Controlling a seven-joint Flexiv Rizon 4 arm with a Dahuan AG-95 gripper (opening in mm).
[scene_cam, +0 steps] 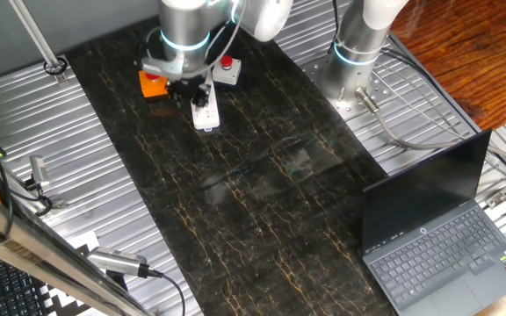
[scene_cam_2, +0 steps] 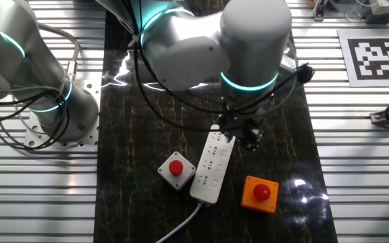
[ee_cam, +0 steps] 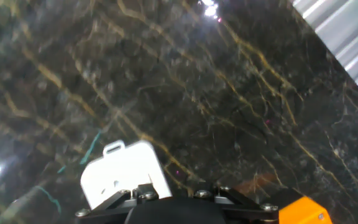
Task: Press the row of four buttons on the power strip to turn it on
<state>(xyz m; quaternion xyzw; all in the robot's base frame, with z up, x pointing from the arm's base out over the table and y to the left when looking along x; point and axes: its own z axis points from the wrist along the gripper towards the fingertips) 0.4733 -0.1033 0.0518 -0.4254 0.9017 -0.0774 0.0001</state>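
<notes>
The power strip (scene_cam_2: 210, 167) is a long white bar lying on the dark marble mat, with its cable leaving the end nearest this camera. My gripper (scene_cam_2: 235, 129) is low over the strip's other end; I cannot make out whether it touches. In one fixed view the gripper (scene_cam: 195, 95) covers the strip's (scene_cam: 206, 115) back part. The hand view shows the strip's rounded end (ee_cam: 126, 171) above the dark gripper body and a corner of the orange box at the lower right. The fingers are partly open, and the buttons under the hand are hidden.
A grey box with a red button (scene_cam_2: 176, 169) sits beside the strip and an orange box with a red button (scene_cam_2: 260, 193) on its other side. A second arm's base (scene_cam_2: 42, 108) stands off the mat. An open laptop (scene_cam: 437, 237) lies at one corner.
</notes>
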